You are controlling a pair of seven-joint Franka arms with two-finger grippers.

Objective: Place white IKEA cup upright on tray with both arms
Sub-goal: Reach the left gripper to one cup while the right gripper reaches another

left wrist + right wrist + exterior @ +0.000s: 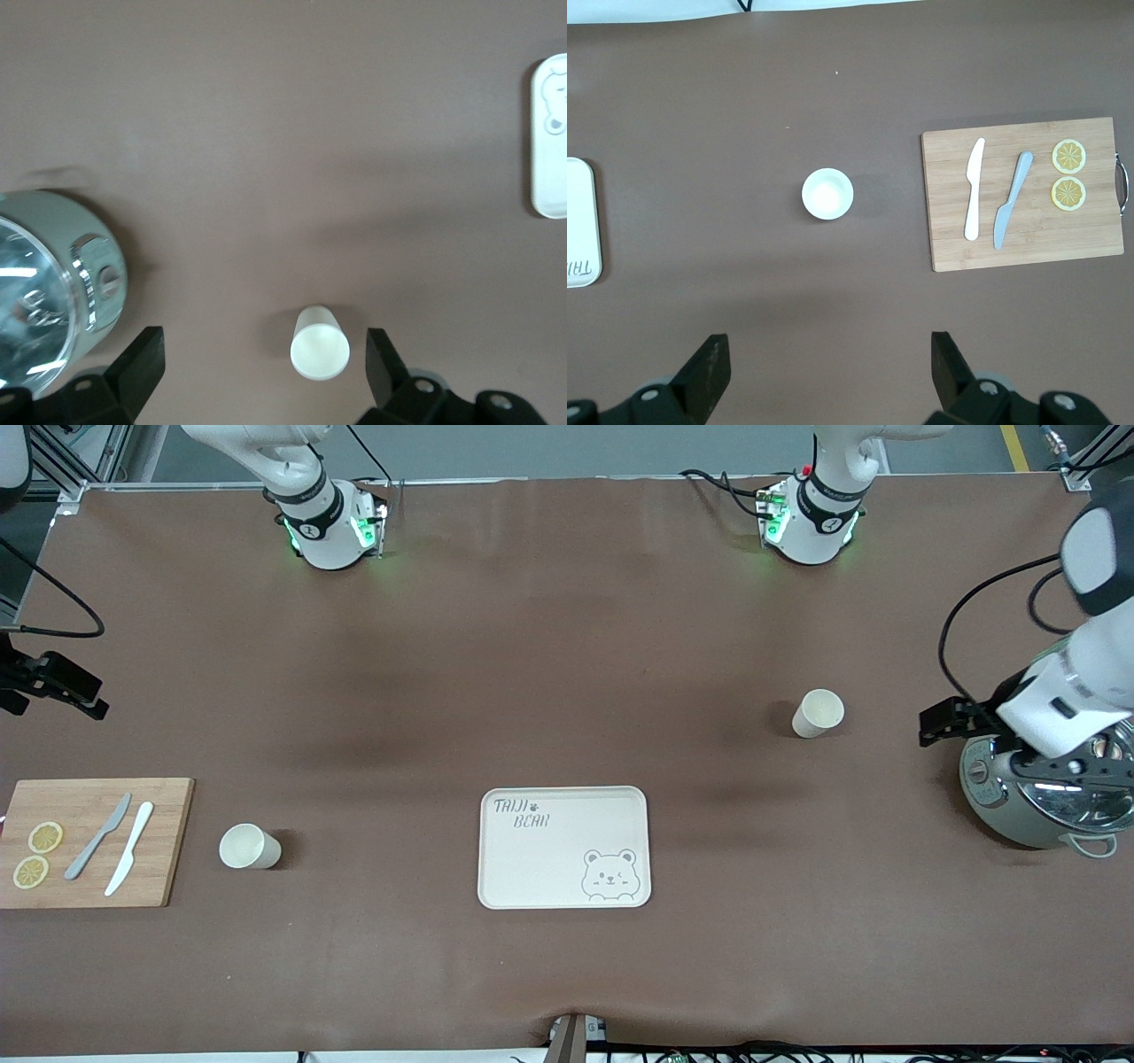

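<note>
The tray [564, 847] lies bare, a landmark between two white cups. One cup [817, 713] stands toward the left arm's end, farther from the camera; the other cup [249, 847] is beside the cutting board [93, 841]. The left hand [264, 363] and right hand [830, 376] are held apart, raised above their cups, likely for an unobstructed descent

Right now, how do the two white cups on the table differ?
The cup near the cutting board stands toward the right arm's end of the table, nearer to the front camera; the cup near the pot stands toward the left arm's end, farther from it. The first has the cutting board beside it, the second the steel pot. Both are plain white, look upright, and sit off the tray.
</note>
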